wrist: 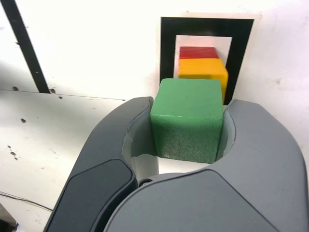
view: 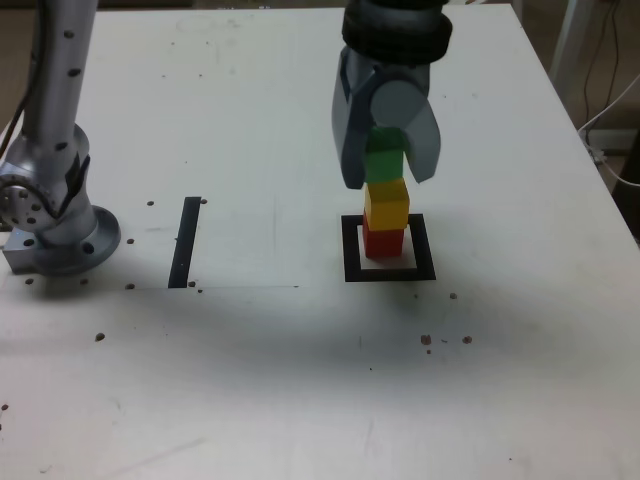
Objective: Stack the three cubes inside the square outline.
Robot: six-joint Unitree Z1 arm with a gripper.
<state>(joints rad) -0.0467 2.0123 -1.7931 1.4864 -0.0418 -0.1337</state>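
Note:
A red cube (view: 382, 240) rests inside the black square outline (view: 352, 252) and a yellow cube (view: 386, 203) sits on top of it. The green cube (view: 383, 160) is at the top of this column, touching or just above the yellow one. My gripper (view: 385, 178) comes down from above and is shut on the green cube, a grey finger on each side. In the wrist view the green cube (wrist: 187, 117) fills the gap between the jaws of the gripper (wrist: 189, 126), with the yellow cube (wrist: 203, 71), red cube (wrist: 198, 51) and square outline (wrist: 207, 24) beyond it.
A thin straight black strip (view: 185, 242) lies on the white table (view: 250, 380) at the exterior view's left, near the arm's silver base (view: 55, 215). Small dark specks dot the tabletop. Cables hang past the table's right edge in the exterior view.

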